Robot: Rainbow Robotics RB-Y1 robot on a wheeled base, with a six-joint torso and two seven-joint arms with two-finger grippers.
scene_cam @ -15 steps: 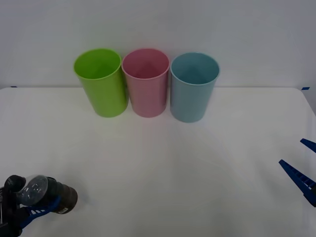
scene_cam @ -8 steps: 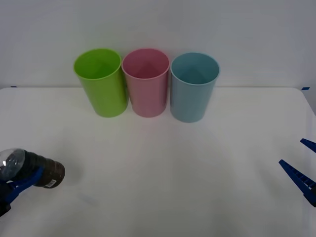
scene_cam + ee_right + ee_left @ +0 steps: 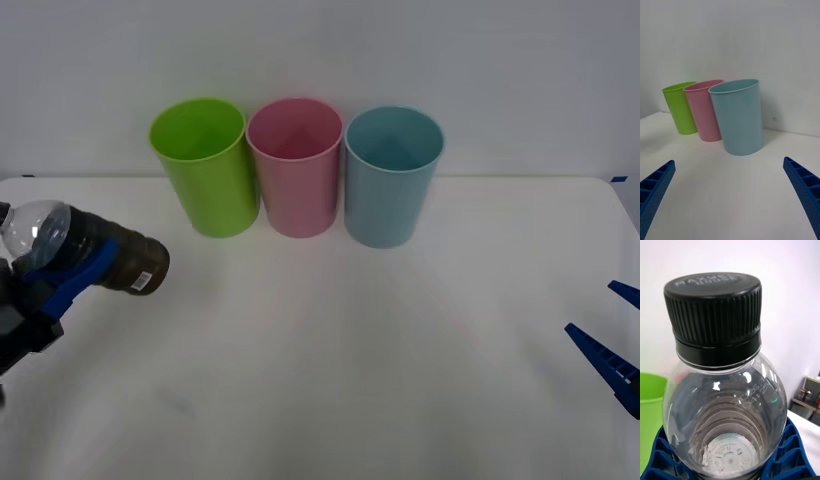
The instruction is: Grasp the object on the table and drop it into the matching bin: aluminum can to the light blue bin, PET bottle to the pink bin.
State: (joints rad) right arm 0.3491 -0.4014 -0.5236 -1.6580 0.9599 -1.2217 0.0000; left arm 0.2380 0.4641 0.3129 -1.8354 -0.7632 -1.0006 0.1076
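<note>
Left gripper (image 3: 62,272), at the white table's (image 3: 330,360) left edge, clamped the small clear plastic PET bottle (image 3: 95,250) between blue ribbed fingers (image 3: 792,453), held above the tabletop. Lime green bin (image 3: 203,165), pink bin (image 3: 296,164) and light blue bin (image 3: 391,174) stood side by side at the rear. Right gripper (image 3: 612,335) waited at the right edge, fingers spread wide.

Clear PET bottle (image 3: 85,252), black cap (image 3: 713,313), airborne, tilted sideways.
</note>
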